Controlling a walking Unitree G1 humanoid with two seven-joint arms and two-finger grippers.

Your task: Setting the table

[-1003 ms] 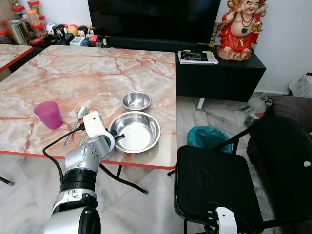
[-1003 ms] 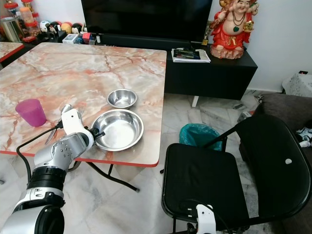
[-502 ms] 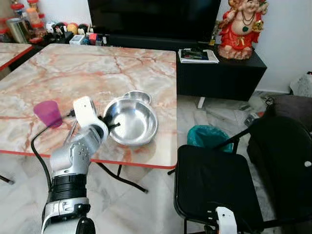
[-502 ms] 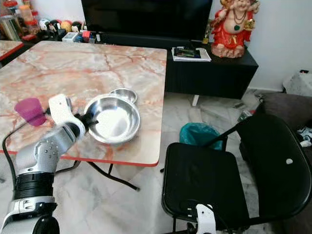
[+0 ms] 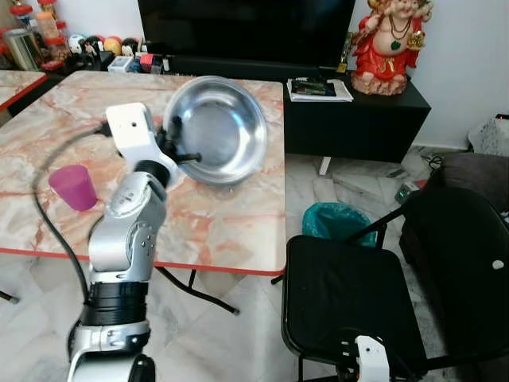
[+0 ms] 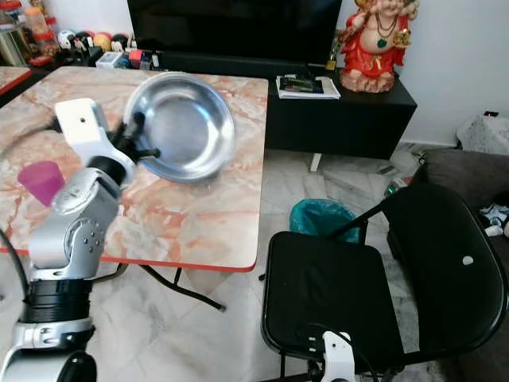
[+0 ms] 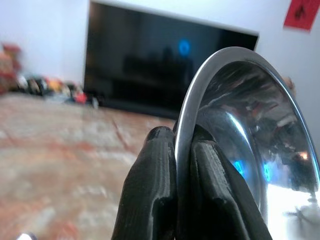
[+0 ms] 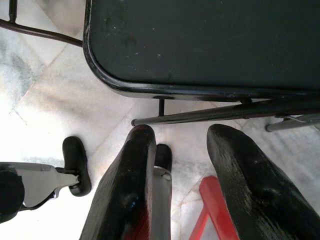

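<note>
Lifted off the table, steel bowl tilts, rim pinched by left tool; right tool hangs spread.

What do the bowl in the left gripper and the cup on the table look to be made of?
Bowl: likely stainless steel, polished; it mirrors the room, and the left gripper pinches its thin rim. Cup: probably plastic, matte and slightly translucent purple. Table: glossy marble-look top, maybe laminate.
</note>
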